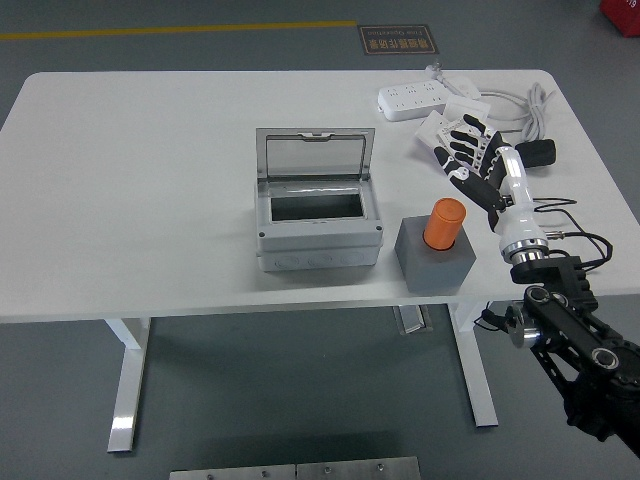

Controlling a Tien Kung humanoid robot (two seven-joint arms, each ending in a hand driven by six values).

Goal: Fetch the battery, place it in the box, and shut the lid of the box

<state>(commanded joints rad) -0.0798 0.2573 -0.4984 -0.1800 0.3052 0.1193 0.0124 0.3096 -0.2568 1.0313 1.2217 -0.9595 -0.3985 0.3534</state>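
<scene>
orange battery point(444, 223) sits in its holder point(436, 258) at centre right; your right hand point(468, 150) is spread and empty, box point(317, 222) open.

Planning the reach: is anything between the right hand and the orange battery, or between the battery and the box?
Nothing visible. The right hand hovers open behind the battery, which stands in a grey holder; the grey box sits left, lid up.

The lower part of the orange cylindrical battery point(444, 224) is hidden inside the grey square holder block point(434, 259). The inner floor of the grey plastic box point(318, 232) with open lid is mostly lost in shadow. The black right arm is cut off by the picture's right edge. The dark floor sign point(397, 40) is printed too small to be read.
</scene>
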